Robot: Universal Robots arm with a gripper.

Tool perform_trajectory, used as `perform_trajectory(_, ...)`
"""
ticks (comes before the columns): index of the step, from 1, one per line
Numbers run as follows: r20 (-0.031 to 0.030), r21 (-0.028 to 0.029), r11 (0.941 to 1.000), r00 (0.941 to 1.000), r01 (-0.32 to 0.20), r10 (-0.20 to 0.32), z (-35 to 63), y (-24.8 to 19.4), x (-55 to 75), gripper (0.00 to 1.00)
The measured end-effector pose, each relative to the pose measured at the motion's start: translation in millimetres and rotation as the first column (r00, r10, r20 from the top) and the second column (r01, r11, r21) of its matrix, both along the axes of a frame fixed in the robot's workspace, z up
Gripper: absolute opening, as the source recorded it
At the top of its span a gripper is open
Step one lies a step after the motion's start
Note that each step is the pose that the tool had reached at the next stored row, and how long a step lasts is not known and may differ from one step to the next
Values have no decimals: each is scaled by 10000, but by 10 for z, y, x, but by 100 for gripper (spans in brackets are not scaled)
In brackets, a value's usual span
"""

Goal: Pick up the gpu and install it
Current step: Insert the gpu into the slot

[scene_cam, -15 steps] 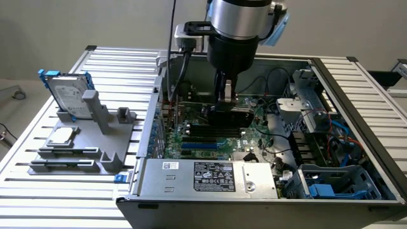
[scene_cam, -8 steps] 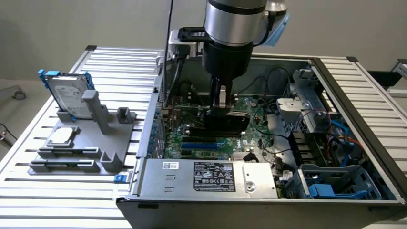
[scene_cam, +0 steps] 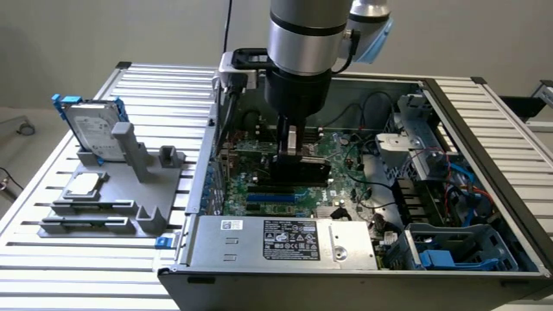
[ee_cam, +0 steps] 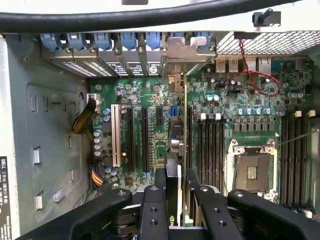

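Inside the case [scene_cam: 346, 291], gpu [scene_cam: 302, 172] between jaws

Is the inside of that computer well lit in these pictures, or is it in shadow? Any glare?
Exterior view: soft, even light; the ribbed table is bright, the open case darker inside, shaded by the arm above the gpu. Wrist view: the motherboard is evenly lit, the gripper shut on the gpu is dark, and the pale wall behind the black cable looks washed out.
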State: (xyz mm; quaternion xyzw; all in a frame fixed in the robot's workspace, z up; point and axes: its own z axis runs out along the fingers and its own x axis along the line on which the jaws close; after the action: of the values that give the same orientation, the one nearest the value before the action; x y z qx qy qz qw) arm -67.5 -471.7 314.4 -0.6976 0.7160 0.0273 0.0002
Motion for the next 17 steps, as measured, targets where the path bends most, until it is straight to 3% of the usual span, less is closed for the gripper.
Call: perform_trajectory(17, 4, 244, 9997, 10000, -5, 5, -309, -14, -82, 27)
